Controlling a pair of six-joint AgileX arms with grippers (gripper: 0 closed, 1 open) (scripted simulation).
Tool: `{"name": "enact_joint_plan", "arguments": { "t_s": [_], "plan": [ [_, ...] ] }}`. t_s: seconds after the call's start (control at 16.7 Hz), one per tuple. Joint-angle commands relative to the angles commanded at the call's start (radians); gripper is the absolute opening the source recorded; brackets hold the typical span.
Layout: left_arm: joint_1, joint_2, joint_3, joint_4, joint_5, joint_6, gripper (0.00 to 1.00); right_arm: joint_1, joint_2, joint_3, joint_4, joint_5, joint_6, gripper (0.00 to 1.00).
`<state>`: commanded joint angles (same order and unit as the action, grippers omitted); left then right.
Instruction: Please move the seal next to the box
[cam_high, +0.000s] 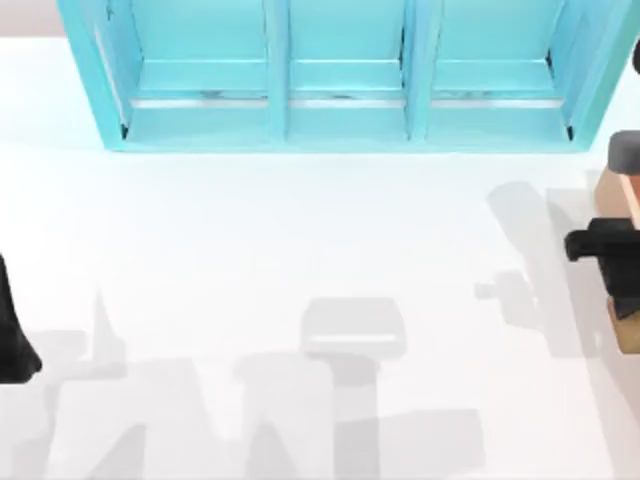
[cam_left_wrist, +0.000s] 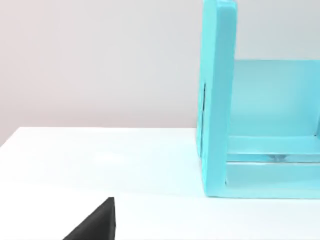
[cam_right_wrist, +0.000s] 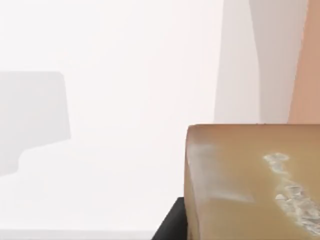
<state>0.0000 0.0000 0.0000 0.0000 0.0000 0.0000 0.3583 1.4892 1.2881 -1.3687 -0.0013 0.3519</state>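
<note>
Golden-brown seal (cam_right_wrist: 250, 180): close under the right tool (cam_high: 600, 245), at the bench's (cam_high: 300, 250) right edge, beside pale orange box (cam_right_wrist: 307, 60). Grip cannot be told. Advice: lower gently, keep upright, clear of box wall. Left tool (cam_left_wrist: 95, 222): parked left.

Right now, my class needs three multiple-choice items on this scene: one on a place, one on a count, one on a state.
1. The box sits at the table's: A left edge, B right edge, C centre.
2. The shelf's compartments number: A two, B three, C five.
3. The shelf is: A upright, B toppled, C upside down.
Answers: B, it shows at the right edge, by the right gripper; B, two dividers make three bays; A, it stands on its base.
</note>
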Motion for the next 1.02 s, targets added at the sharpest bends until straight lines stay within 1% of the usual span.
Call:
{"name": "enact_joint_plan", "arguments": {
  "t_s": [0.12,0.48,0.84,1.02],
  "plan": [
    [0.000,0.000,0.000,0.000,0.000,0.000,1.00,-0.023,-0.022,-0.022,0.000,-0.001,-0.008,0.00],
    [0.000,0.000,0.000,0.000,0.000,0.000,1.00,-0.021,-0.018,-0.036,0.014,0.002,-0.005,0.00],
    [0.000,0.000,0.000,0.000,0.000,0.000,1.00,-0.017,-0.011,-0.222,0.225,0.000,-0.005,0.00],
    [0.000,0.000,0.000,0.000,0.000,0.000,1.00,-0.016,0.000,-0.261,0.260,-0.001,-0.001,0.00]
  ]
}}
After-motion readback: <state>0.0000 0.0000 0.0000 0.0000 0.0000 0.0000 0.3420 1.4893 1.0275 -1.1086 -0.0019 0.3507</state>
